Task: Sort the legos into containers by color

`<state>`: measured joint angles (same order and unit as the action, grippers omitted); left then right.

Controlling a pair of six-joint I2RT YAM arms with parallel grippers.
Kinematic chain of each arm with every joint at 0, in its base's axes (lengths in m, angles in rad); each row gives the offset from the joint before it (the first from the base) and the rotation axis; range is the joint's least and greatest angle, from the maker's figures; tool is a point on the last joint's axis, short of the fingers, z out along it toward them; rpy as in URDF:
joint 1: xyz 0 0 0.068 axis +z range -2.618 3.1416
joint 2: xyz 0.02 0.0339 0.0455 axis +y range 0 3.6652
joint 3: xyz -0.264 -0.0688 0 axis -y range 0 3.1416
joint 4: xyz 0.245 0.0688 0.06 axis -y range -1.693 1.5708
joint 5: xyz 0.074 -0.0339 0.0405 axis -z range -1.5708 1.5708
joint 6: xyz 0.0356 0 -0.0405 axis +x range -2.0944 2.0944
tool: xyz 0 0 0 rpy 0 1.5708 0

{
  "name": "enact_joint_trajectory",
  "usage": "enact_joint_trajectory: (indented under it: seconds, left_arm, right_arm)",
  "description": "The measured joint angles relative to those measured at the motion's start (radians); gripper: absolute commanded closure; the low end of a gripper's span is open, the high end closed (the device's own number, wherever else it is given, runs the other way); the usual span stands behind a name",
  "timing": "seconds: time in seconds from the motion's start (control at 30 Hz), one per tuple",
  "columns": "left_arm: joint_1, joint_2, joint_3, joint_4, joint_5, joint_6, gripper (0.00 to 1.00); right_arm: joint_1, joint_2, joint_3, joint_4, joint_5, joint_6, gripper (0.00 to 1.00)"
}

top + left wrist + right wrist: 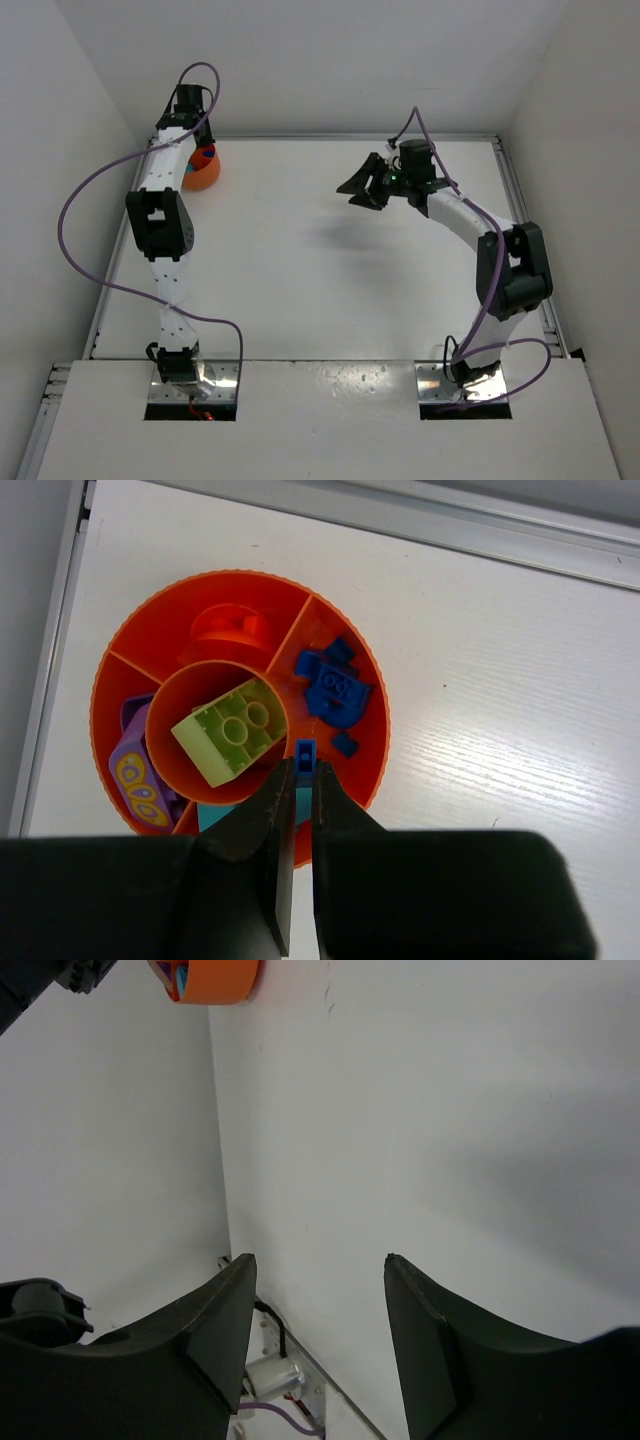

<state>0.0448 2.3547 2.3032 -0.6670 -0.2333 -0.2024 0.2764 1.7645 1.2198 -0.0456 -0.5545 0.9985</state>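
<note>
The containers are compartments of one round orange bowl [100, 685], seen at the table's far left [203, 172]. My left gripper [304, 765] hangs over its near rim, shut on a tiny blue lego [306, 750]. In the centre cup lies a lime green brick [232, 730]. Several blue legos [335, 690] fill the right compartment, and an orange piece [228, 628] sits in the far one. A purple piece [138, 775] lies in the left one and a teal piece [215, 815] in the near one. My right gripper [362, 187] [320, 1260] hovers open with nothing in it above mid-table.
A metal rail [420, 520] runs along the table's far edge behind the bowl. White walls close in the left, back and right sides. In the right wrist view the bowl [215, 978] shows at the top edge, with the left arm's base and its purple cable [275, 1415] below.
</note>
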Motion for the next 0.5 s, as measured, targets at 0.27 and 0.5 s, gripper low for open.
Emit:
enact_joint_trajectory:
  seconds: [0.27,0.5]
  left_arm:
    - [0.0,0.005,0.004,0.024,0.001,0.0,0.84]
    - [0.0,0.036,0.039,0.046,0.002,0.01,0.57]
  right_arm:
    - [0.0,0.003,0.0,0.009,-0.007,0.0,0.46]
    - [0.0,0.003,0.0,0.016,-0.007,0.001,0.46]
